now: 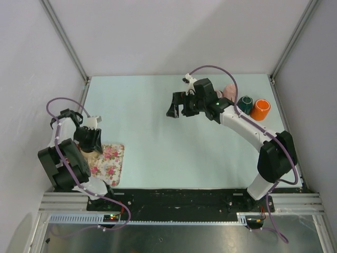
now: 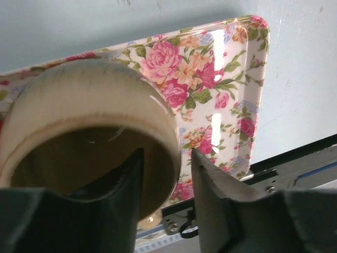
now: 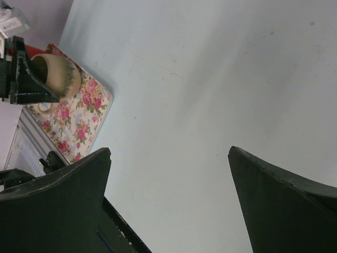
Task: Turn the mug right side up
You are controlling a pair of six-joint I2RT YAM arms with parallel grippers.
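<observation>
You can see the beige mug on the flowered tray, which lies at the near left corner of the pale table. In the left wrist view its brown inside faces the camera, so the mouth is turned up toward the left gripper. Whether the base sits flat on the tray, you cannot tell from here.

The left gripper stands over the mug wall: one finger is inside the mouth, the other is outside, just beside the rim. A little of the tray shows between the outer finger and the rim, so the fingers are spread a bit and do not pinch the wall.

In the top view the left arm covers the mug almost fully.

The right gripper hangs above the middle of the table, its fingers spread wide, with nothing between them. Behind its arm, at the far right, stand a pink cup, a dark green cup and an orange cup.
</observation>
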